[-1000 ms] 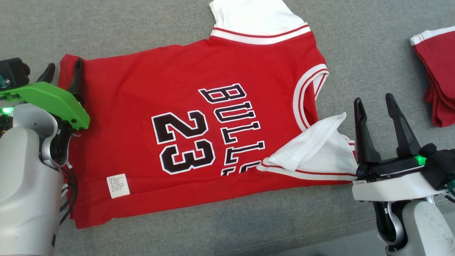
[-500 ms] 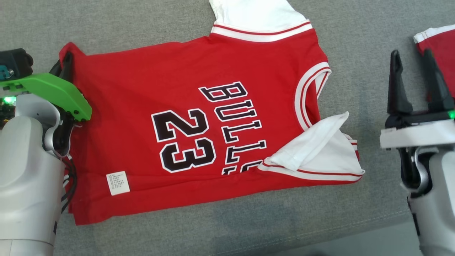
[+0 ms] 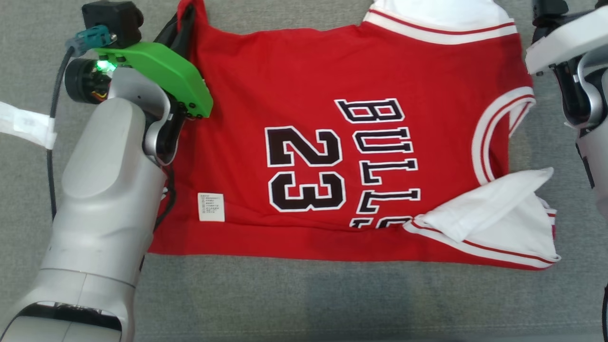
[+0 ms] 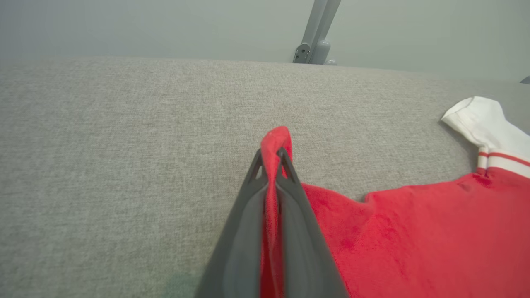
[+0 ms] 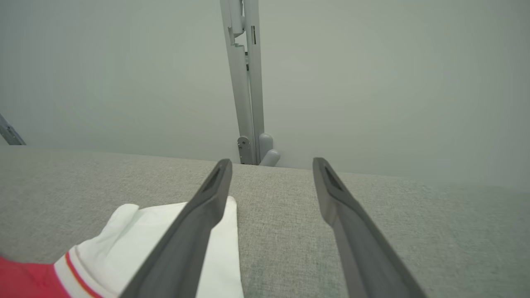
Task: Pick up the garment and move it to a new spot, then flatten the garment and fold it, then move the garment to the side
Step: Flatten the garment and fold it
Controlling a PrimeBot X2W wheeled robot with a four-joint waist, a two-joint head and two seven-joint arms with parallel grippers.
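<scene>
Pinching the limp, light Bulls jersey [image 3: 332, 80] by its hem corner in the closed left gripper [image 4: 271, 155], with the right gripper [image 5: 271, 165] splayed empty beside the white sleeve [image 5: 124, 231].

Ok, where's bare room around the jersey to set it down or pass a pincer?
Widest: the grey cushion strip along the jersey's near edge. Also beyond the corner the left pincer pinches, and ahead of the open right pincer, beside the white sleeve. Crowded where the left arm overlaps the jersey.
</scene>
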